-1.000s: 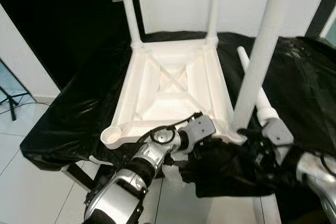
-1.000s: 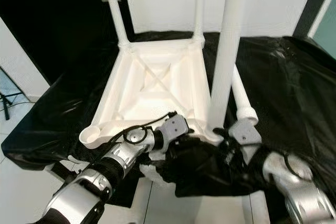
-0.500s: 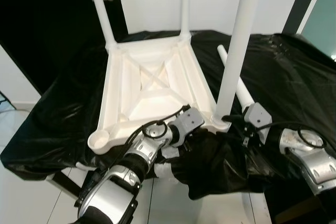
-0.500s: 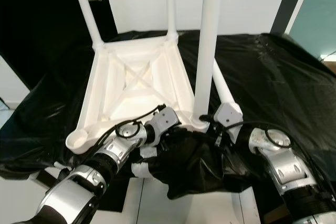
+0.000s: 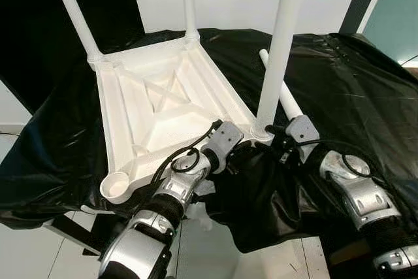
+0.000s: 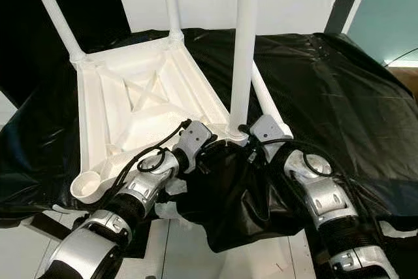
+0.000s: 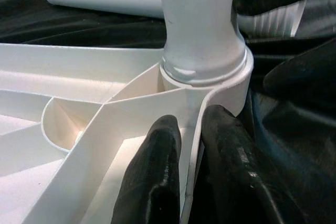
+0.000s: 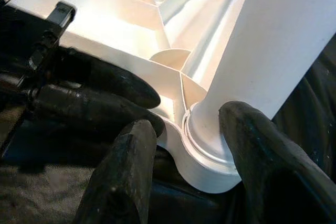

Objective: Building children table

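A bench draped in black plastic sheet (image 5: 366, 89) carries an upturned white children's table (image 5: 157, 106), no writing legible on it. At 7 o'clock the left gripper (image 7: 184, 182) has its jaws clenched on the rim by the near-right corner socket. At 5 o'clock the right gripper (image 8: 189, 171) spreads its jaws around the upright leg (image 5: 277, 50) at its base. A loose leg (image 5: 279, 93) lies beside.

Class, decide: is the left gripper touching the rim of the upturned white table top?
Touching. In the left wrist view the left gripper pinches the table top's thin rim between its two black fingers, just below the corner socket holding the upright leg.
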Tool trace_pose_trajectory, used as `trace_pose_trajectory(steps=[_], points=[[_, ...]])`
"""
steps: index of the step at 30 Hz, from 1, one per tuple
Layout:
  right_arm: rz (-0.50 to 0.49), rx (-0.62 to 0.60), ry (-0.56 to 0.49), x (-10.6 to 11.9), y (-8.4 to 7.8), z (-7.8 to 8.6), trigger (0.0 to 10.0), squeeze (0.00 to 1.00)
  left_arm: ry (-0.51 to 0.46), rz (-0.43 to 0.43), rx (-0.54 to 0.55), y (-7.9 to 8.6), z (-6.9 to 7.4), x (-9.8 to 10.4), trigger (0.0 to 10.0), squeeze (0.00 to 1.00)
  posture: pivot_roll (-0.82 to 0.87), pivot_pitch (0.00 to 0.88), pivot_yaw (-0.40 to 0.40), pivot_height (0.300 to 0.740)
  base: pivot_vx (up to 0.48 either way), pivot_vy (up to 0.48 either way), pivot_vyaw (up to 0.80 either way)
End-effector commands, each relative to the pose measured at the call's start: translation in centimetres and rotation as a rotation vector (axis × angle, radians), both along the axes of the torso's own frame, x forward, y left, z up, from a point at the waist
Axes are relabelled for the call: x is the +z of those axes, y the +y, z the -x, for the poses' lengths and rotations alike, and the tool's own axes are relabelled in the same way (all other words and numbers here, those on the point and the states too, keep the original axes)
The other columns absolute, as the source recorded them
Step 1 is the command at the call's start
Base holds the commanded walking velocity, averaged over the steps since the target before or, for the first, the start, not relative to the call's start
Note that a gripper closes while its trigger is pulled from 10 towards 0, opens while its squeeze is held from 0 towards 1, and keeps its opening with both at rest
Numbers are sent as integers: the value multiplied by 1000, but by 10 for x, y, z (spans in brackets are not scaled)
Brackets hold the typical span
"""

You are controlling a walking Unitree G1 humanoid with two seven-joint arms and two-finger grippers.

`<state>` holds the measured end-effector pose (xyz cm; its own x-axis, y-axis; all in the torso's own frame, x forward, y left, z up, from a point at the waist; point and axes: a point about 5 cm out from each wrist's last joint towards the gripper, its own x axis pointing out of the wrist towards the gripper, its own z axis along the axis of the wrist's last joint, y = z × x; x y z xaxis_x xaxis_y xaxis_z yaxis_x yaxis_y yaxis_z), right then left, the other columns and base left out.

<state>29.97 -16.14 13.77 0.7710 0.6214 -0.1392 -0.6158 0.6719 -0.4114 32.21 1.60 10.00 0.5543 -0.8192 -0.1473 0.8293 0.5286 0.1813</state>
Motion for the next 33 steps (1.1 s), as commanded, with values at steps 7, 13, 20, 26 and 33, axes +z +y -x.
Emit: trace_pose_trajectory(steps=[7, 13, 20, 26, 33], points=[[-123, -93, -51, 4, 8, 6, 10000, 0, 26, 157, -284, -26, 19, 18, 10000, 1000, 74, 0, 43, 740, 0, 0, 0], [-153, -130, -45, -2, 13, 15, 10000, 0, 2, 75, -349, -20, 21, 18, 10000, 0, 70, 0, 48, 740, 0, 0, 0], [-176, -177, -55, 2, 12, 18, 10000, 0, -27, 36, -323, -1, 14, 20, 10000, 0, 76, 0, 49, 740, 0, 0, 0], [-235, -424, -175, 13, -7, 19, 10000, 0, -50, -21, -239, 16, 3, 20, 10000, 0, 90, 0, 49, 740, 0, 0, 0], [-296, -544, -184, 6, -11, 39, 10000, 0, -25, -95, -166, 30, -2, 9, 10000, 0, 71, 0, 59, 740, 0, 0, 0]])
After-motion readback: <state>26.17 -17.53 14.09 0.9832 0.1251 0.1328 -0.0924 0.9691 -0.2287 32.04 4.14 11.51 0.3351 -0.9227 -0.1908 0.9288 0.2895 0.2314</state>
